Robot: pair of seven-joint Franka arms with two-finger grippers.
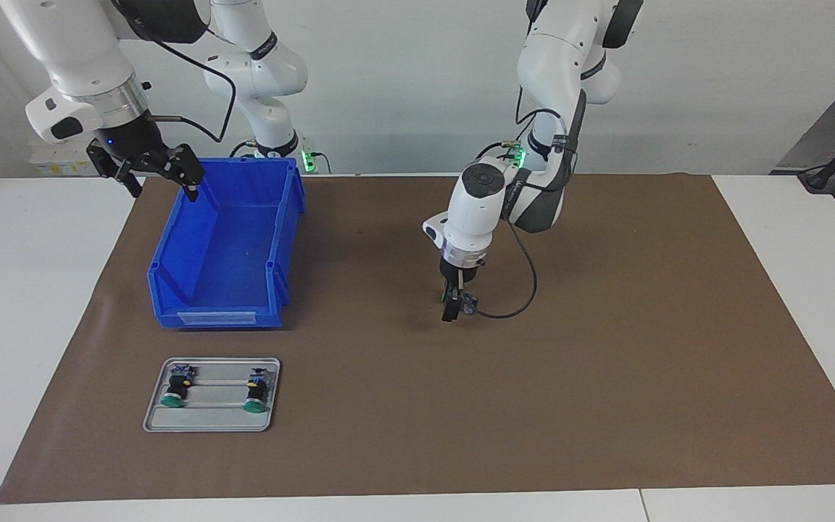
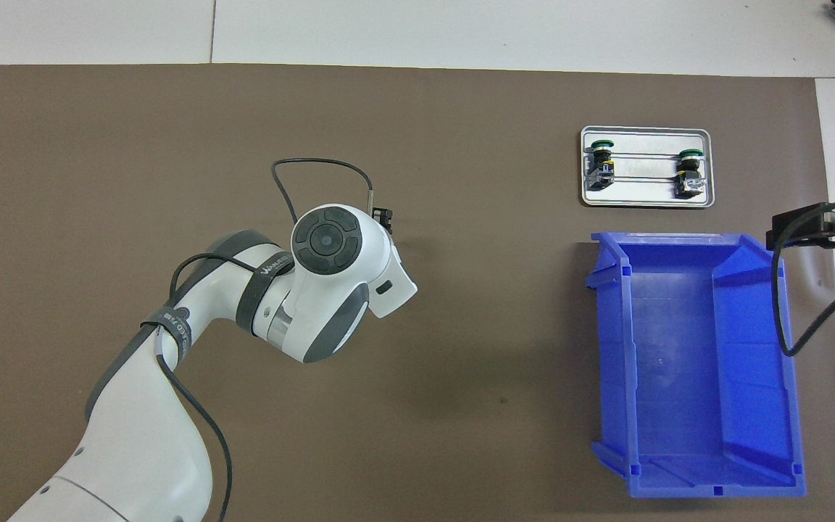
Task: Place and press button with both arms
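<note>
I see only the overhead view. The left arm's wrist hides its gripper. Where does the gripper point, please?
Observer: The left gripper points straight down, low over the bare mat, and holds nothing.
Operator: And the right one, at the edge of my view: is it inside the bin?
Observer: No. The right gripper hangs open above the bin's rim, at the end nearest the metal tray, and touches nothing.
</note>
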